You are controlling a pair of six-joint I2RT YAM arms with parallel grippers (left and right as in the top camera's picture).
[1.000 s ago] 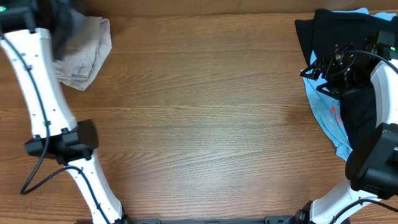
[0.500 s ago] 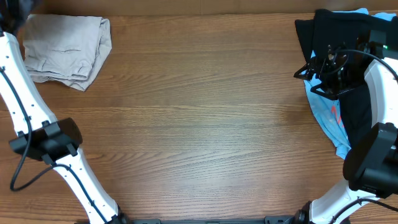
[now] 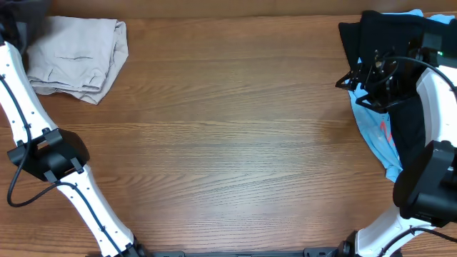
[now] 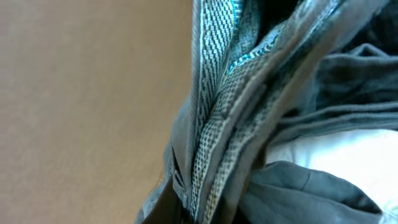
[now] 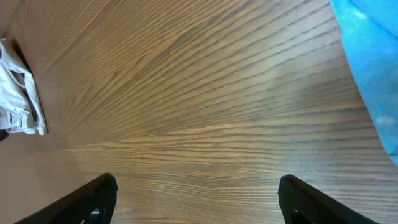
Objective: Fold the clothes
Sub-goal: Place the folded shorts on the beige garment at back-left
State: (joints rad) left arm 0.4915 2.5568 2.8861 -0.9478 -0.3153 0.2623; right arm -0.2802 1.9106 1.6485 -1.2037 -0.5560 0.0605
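Note:
The grey shorts (image 3: 78, 57) hang from my left gripper; a pale folded garment lies at the table's far left and shows in the right wrist view (image 5: 17, 93). My left gripper (image 3: 25, 25) is in the air near the pale garment's far left corner. In the left wrist view the waistband and woven lining (image 4: 217, 124) fill the frame and run down between the jaws (image 4: 199, 211), which look shut on them. My right gripper (image 3: 355, 77) hovers at the left edge of the black garment (image 3: 371, 32). It is open and empty over bare wood (image 5: 199, 205).
A light-blue garment (image 3: 378, 135) lies under the black one along the right edge and shows in the right wrist view (image 5: 367, 62). The wooden table (image 3: 228, 143) stretches between the two piles. The table's far edge runs just behind the pale garment.
My left gripper has carried the grey shorts left to the pale garment's far left corner, uncovering the folded pile. My right gripper has shifted slightly left.

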